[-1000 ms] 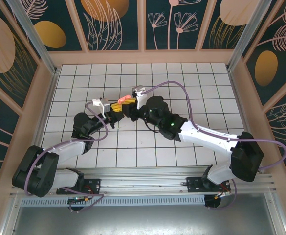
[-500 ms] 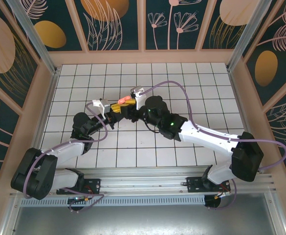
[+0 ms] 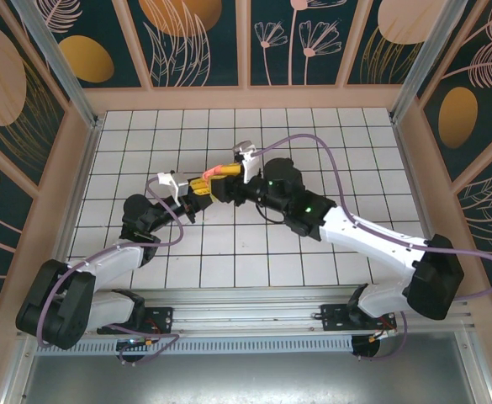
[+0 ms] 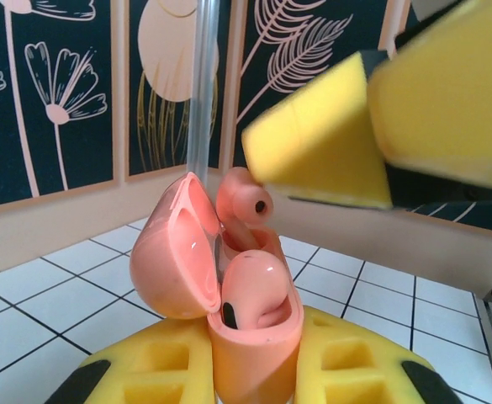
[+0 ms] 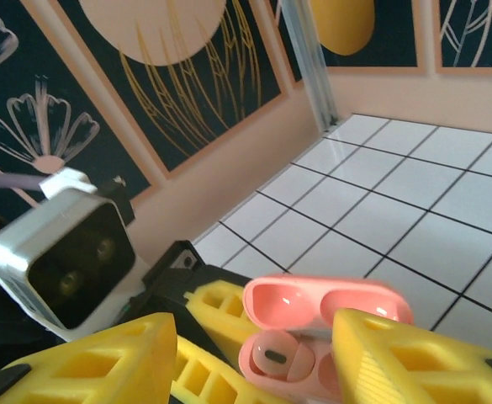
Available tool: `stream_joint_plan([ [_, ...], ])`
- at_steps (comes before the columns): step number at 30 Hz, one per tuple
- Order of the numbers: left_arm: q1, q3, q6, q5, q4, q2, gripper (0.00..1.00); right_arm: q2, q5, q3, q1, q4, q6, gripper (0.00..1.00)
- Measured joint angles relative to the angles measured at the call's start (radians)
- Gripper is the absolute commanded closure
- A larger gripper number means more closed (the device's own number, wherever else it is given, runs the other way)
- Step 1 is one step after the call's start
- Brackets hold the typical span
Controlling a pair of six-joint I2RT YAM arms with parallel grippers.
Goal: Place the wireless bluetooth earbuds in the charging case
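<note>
DESK: What is the left arm doing?

PHOTOGRAPHER: The left end effector [image 4: 250,374] is clamping the pink charging case [image 4: 250,337] upright by its lower body. Its jaws are narrowed hard against the sides, and the lid [image 4: 174,252] is hanging open. It is holding the case above the middle of the surface [image 3: 330,135], a little toward the far edge.

DESK: And the earbuds?

PHOTOGRAPHER: One pink earbud [image 4: 254,290] is sitting down in the nearer socket. The second pink earbud [image 4: 244,198] is standing proud of the farther socket, stem apparently pointing down into the case. How deep it is sitting, I cannot tell.

DESK: The right arm?

PHOTOGRAPHER: The right end effector [image 5: 254,337] is hovering just above and beside that raised earbud. Its fingers [image 5: 414,362] are standing moderately apart and gripping nothing, with the case lying in the gap below them. It is the nearer one for the coming move, which is looking like a grip on the case to take it over from the left.
</note>
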Motion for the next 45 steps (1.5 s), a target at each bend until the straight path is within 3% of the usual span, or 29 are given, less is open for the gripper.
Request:
stream_joint_plan([
  [11, 0.000, 0.016, 0.027, 0.074, -0.010, -0.013, 0.86, -0.051, -0.254, 0.000, -0.162, 0.026, 0.106, 0.43],
  [36, 0.000, 0.039, 0.031, 0.143, -0.023, -0.013, 0.86, 0.078, -0.533, 0.077, -0.202, -0.051, 0.166, 0.40],
  [45, -0.007, 0.046, 0.064, 0.143, -0.077, -0.021, 0.85, 0.020, -0.585, -0.010, -0.228, 0.058, 0.191, 0.45],
])
